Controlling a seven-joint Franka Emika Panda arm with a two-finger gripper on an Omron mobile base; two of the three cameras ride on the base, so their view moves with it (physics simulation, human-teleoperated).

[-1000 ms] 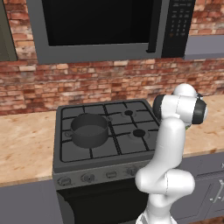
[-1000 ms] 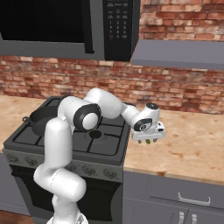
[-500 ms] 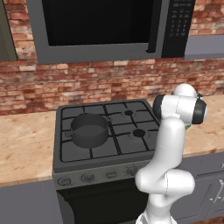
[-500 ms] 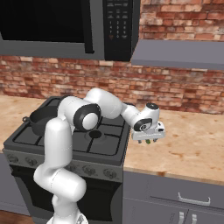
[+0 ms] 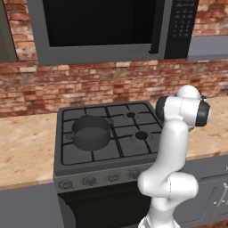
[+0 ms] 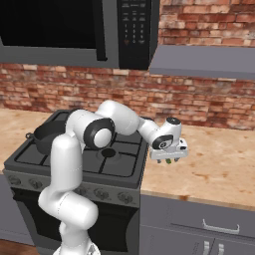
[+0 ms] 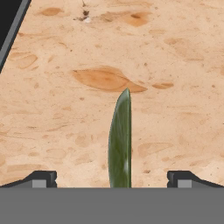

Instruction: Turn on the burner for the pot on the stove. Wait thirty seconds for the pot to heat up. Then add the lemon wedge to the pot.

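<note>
- The gripper [image 6: 168, 159] is seen over the desk [image 6: 219, 164] to the right of the stove [image 6: 74, 164], pointing down.
- In the hand view, the wedge [image 7: 120, 144] stands on edge midway between the two fingers [image 7: 41, 178], which are spread wide and touch nothing; the fingers are released.
- In the right base view a small green shape, judged to be the wedge [image 6: 168, 161], shows just under the hand; whether it rests on the desk or is already lifted cannot be told.
- The pot [image 5: 91, 132] sits on the front-left burner, well apart from the wedge, with the arm's elbow between them in the right base view.
- Whether a burner is lit cannot be told; no flame is visible.
- The step in hand is judged to be the wait for the pot to heat.
- For the grasp that follows, the hand should be kept centred over the wedge, lowered until the tips flank its widest part, and only then closed.
- The thin edge faces the camera, so the flat faces appear to be presented to the pads, which favours a firm pinch.
- A gentle closure is advised, since so small and narrow a piece is likely to tip or slip out.
- After the lift, a high path across the grates to the pot is advised.
</note>
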